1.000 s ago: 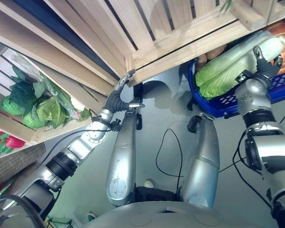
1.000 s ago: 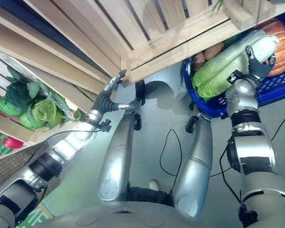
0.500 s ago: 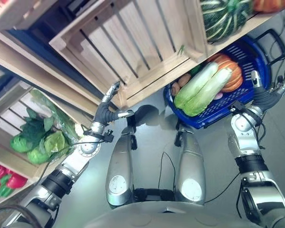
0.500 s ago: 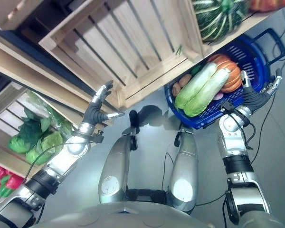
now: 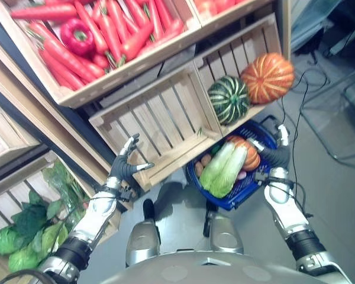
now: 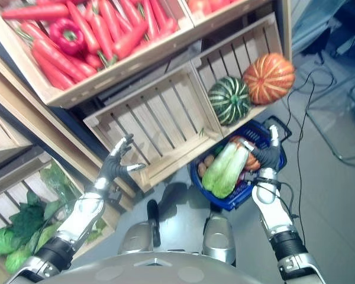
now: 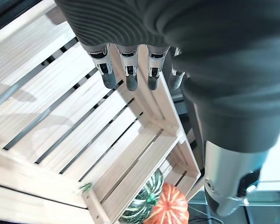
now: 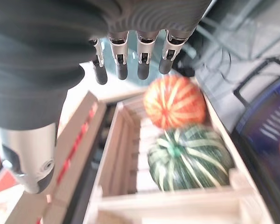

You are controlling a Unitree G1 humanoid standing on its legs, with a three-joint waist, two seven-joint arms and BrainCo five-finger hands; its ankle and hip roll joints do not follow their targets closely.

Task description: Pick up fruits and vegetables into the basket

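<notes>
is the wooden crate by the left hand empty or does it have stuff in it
Empty: the slatted wooden crate by the open left hand shows bare boards. The green striped pumpkin and orange pumpkin sit in the neighbouring crate.

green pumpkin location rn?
Head views, upper right: the green pumpkin sits in a wooden crate, left of the orange pumpkin, above the blue basket.
</notes>
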